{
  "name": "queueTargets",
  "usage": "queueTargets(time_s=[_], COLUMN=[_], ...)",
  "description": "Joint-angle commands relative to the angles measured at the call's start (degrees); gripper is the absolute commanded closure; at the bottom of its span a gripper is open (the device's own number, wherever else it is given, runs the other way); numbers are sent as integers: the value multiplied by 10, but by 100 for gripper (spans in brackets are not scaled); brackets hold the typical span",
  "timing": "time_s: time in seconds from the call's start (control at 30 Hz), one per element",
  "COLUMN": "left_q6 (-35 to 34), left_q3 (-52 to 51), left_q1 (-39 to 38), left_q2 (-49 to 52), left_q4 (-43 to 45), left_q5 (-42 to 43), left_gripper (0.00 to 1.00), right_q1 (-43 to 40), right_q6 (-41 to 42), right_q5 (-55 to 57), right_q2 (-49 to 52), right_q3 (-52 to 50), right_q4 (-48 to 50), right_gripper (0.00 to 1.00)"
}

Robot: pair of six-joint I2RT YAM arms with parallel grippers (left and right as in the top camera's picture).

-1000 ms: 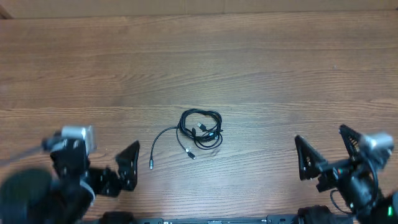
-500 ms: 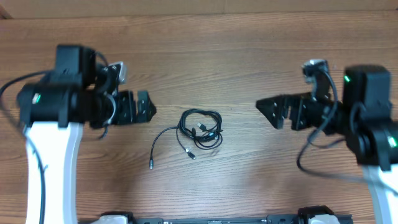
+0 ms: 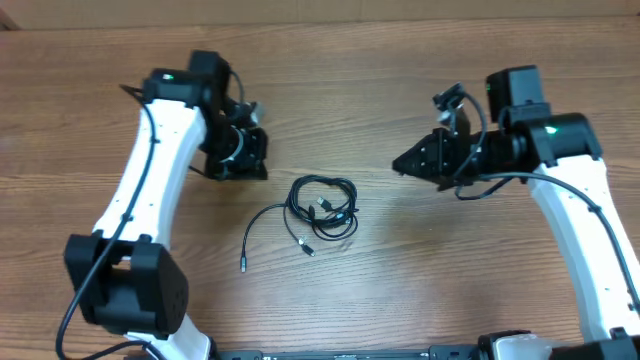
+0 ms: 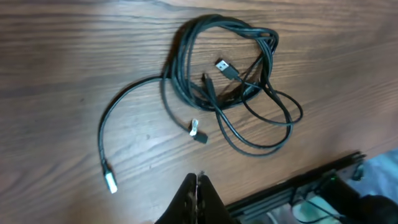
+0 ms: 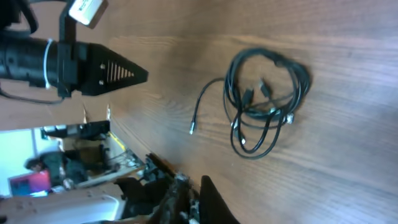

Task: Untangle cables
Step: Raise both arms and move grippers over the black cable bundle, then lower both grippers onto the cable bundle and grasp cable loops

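The cables [image 3: 322, 208] lie in a black tangle at the middle of the table, with one loose strand curving left to a plug tip [image 3: 243, 266]. My left gripper [image 3: 258, 165] hovers to the upper left of the tangle, apart from it, shut and empty. My right gripper [image 3: 398, 166] hovers to the right of it, its fingers drawn to a point, also empty. The left wrist view shows the cables [image 4: 224, 68] beyond the closed left gripper [image 4: 197, 178]. From the right wrist, the cables [image 5: 267, 99] lie ahead of the right gripper [image 5: 192, 176].
The wooden table [image 3: 320, 60] stretches around the tangle. A black rail [image 4: 298, 180] runs along its front edge. In the right wrist view the left arm [image 5: 74, 62] hangs over the far side, with room clutter [image 5: 74, 162] beyond the table edge.
Both arms swung up from the table's front edge and now reach in beside the tangle. Both grippers went from wide open to shut. The cables have not moved.
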Motion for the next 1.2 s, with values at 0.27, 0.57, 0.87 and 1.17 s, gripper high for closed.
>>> queueTargets(time_s=[0.27,0.57,0.87,1.17], left_q6=[-16,-17,-18,-17], left_q3=[-27,-27,-31,-31], left_q1=[-66,-64,-85,-87], left_q2=[49,50,76,154], left_q4=[49,86,118,171], left_q5=[-58,-58,-101,-102], left_gripper=[89,49,59,67], right_q1=[121,148,149,149], right_q6=[210,267,301,305], right_q5=[256,270,269,269], right_q2=[55,58,59,59], right_q3=[-27,-102,-175,-200], right_q4=[9,109,182,233], right_gripper=[40,39,39,40])
